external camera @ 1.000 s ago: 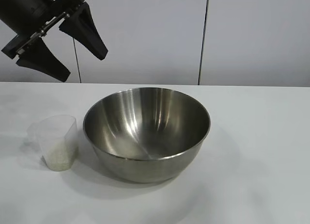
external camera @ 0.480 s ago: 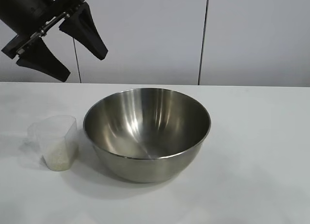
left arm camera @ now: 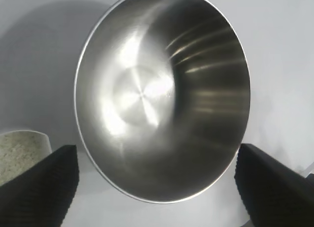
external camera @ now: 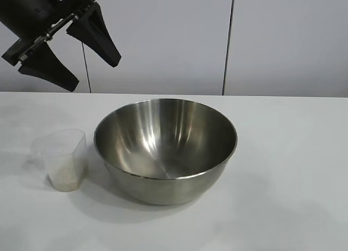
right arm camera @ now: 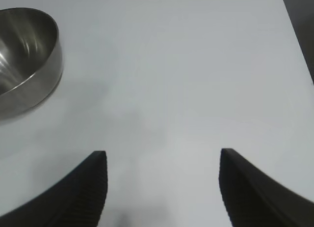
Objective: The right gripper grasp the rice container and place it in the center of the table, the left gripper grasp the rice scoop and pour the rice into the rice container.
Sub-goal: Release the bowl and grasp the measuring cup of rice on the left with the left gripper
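Observation:
The rice container [external camera: 166, 148], a large shiny steel bowl, stands empty in the middle of the white table [external camera: 293, 169]. The rice scoop [external camera: 62, 158], a small frosted cup part-filled with white rice [external camera: 66, 175], stands just left of it. My left gripper [external camera: 93, 73] hangs open high above the table's back left, holding nothing. Its wrist view looks down into the bowl [left arm camera: 162, 97], with its fingers [left arm camera: 44, 183] wide apart and the scoop's rice [left arm camera: 17, 156] at the edge. My right gripper [right arm camera: 162, 155] is open and empty over bare table, away from the bowl [right arm camera: 24, 55].
A white panelled wall with a dark vertical seam [external camera: 228, 42] stands behind the table. The table's right edge [right arm camera: 297, 40] shows in the right wrist view. The right gripper is out of the exterior view.
The bowl is still in the same place. The left gripper and the scoop have not moved.

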